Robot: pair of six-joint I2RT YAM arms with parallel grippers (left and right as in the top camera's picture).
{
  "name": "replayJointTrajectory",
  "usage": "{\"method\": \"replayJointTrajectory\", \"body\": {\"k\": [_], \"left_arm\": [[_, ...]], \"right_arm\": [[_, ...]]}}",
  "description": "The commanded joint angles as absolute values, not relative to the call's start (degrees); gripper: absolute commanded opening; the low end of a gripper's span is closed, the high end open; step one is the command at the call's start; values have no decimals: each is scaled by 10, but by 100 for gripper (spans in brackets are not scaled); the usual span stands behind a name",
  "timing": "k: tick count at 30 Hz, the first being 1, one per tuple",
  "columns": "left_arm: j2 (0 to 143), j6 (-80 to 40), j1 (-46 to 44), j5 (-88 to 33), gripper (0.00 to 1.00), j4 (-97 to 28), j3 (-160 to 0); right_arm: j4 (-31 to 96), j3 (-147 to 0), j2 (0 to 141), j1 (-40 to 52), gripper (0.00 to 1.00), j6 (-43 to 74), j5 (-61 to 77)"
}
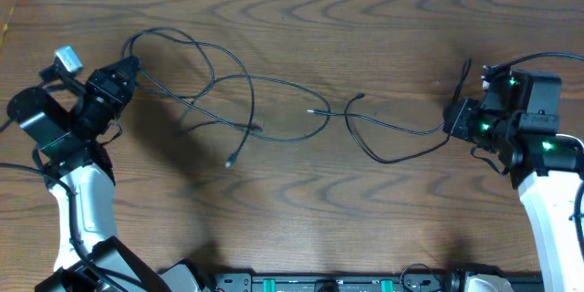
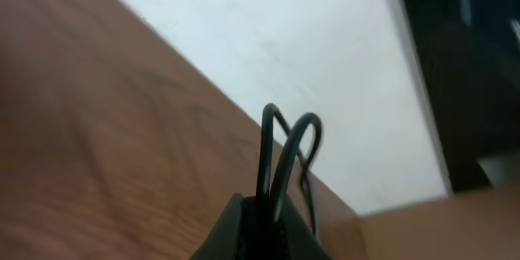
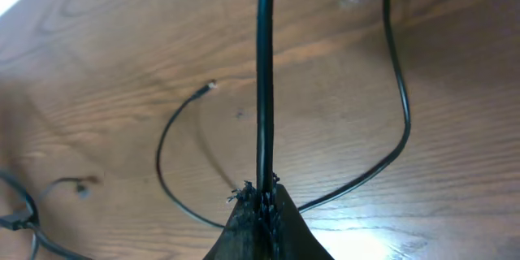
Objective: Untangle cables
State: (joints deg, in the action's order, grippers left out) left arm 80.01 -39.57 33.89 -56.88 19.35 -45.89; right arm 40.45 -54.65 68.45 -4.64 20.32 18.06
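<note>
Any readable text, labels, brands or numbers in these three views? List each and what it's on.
None: no text can be read in any view.
The cables: no print visible.
The right arm housing: green lights only, no lettering.
The strip at the bottom edge of the overhead view: green marks, too small to read.

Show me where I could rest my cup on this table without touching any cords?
Bare wood: the far strip of the table beyond all the cords, and the near middle, this side of them. Crowded: left-centre, where the looped black cables sprawl, and right-centre, where another black cable snakes.
</note>
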Motion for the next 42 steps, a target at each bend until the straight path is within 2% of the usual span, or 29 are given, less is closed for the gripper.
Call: {"method": "replayJointTrajectory", "body": {"k": [1, 7, 12, 14, 16, 20, 22, 24, 27, 30, 35, 36, 38, 39, 42], "left_arm": [[795, -398, 344, -469, 7, 146, -461], [795, -502, 344, -259, 7, -88, -461], [795, -503, 343, -236, 7, -124, -461], [795, -487, 343, -260, 7, -97, -461], [795, -421, 343, -339, 7, -32, -461], [795, -234, 341, -649, 8, 178, -461], [795, -250, 340, -732, 8, 254, -461], [795, -300, 338, -760, 8, 295, -461], [794, -334, 313, -781, 8, 312, -461], [793, -335, 262, -775, 8, 312, -461], [793, -335, 161, -714, 8, 312, -461], [793, -335, 149, -704, 8, 312, -461], [793, -333, 129, -682, 8, 312, -461], [793, -333, 122, -673, 8, 312, -461], [793, -333, 119, -668, 8, 311, -461]], "right_arm": [[406, -547, 709, -48, 1, 193, 151], [419, -547, 746, -46, 1, 238, 153], [464, -547, 762, -45, 1, 304, 108], [485, -547, 769, -44, 1, 325, 79], [496, -547, 776, -44, 1, 328, 69], [500, -547, 792, -45, 1, 327, 54], [499, -547, 799, -45, 1, 333, 47], [495, -547, 805, -44, 1, 334, 62], [472, -547, 814, -39, 2, 288, 161], [449, -547, 825, -15, 11, 222, 258], [461, -547, 865, 66, 14, 216, 253], [461, -547, 874, 83, 15, 216, 260], [452, -547, 892, 116, 38, 215, 257], [444, -547, 901, 132, 46, 215, 252], [419, -547, 921, 161, 62, 215, 230]]}}
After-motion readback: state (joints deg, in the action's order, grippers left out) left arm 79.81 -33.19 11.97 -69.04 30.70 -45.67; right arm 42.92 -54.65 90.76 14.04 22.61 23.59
